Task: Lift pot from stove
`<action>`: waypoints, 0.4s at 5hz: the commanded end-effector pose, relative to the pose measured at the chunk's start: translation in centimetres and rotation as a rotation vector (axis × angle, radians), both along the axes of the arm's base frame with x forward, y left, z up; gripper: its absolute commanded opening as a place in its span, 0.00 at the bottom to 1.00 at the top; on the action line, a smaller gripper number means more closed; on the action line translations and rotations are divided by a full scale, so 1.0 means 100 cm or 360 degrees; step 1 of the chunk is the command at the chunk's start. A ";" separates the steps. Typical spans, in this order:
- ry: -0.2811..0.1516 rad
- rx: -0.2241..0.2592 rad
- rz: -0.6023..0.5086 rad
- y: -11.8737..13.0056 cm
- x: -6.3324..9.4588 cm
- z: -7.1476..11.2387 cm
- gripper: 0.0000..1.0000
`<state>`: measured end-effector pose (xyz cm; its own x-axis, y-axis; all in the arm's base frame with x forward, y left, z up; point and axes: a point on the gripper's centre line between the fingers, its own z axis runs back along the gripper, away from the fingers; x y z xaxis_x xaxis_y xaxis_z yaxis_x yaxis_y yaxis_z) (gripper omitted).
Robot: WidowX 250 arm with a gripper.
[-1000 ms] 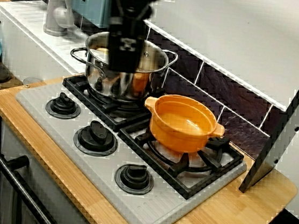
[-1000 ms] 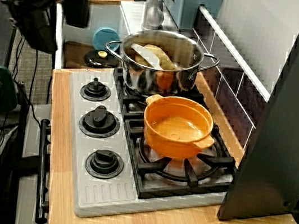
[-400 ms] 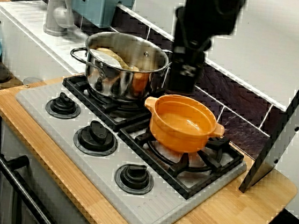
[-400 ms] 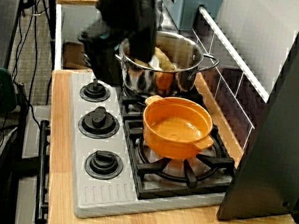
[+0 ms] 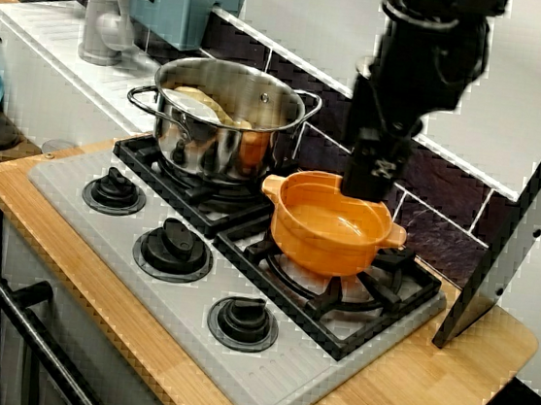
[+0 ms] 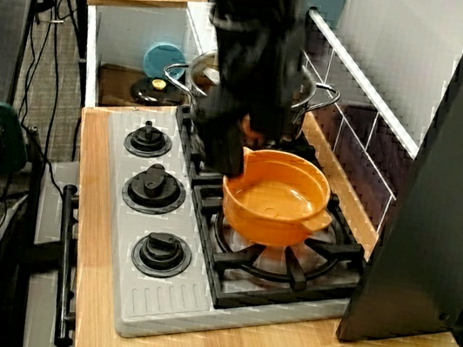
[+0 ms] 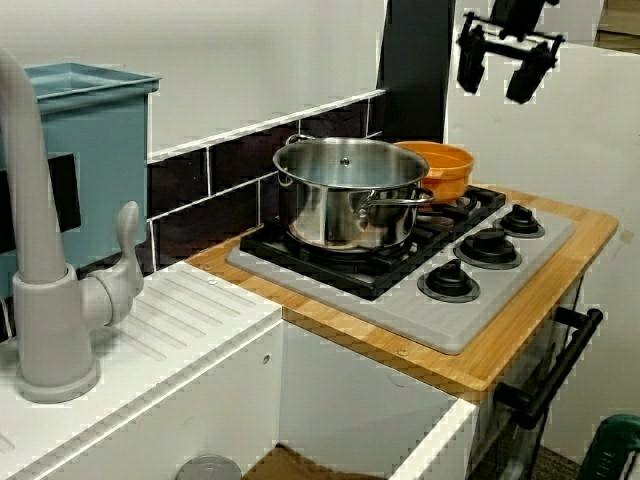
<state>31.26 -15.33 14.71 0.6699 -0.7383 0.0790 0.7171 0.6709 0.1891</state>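
We see the squat round orange pot (image 5: 333,222) sitting on the black burner grate at the 3 o'clock end of the grey toy stove (image 5: 144,286), just beside the taller shiny steel pot (image 5: 222,129). The black gripper (image 7: 503,62) hangs higher up, out toward the knobs, jaws spread and empty, we judge lining up for a rim grab before the lift.

Black robot arm of bulky, rounded segments, matte dark casing, narrowing to a slim boxy tool (image 5: 366,179) at centre right of the frame, small white marking near its tip, two black fingers (image 7: 470,60) spread apart, upper right, joined by a thin crossbar
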 end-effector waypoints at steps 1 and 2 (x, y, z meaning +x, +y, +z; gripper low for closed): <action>-0.0116 0.0005 0.0028 0.002 0.008 -0.012 1.00; -0.0147 0.0028 0.0045 0.005 0.008 -0.026 1.00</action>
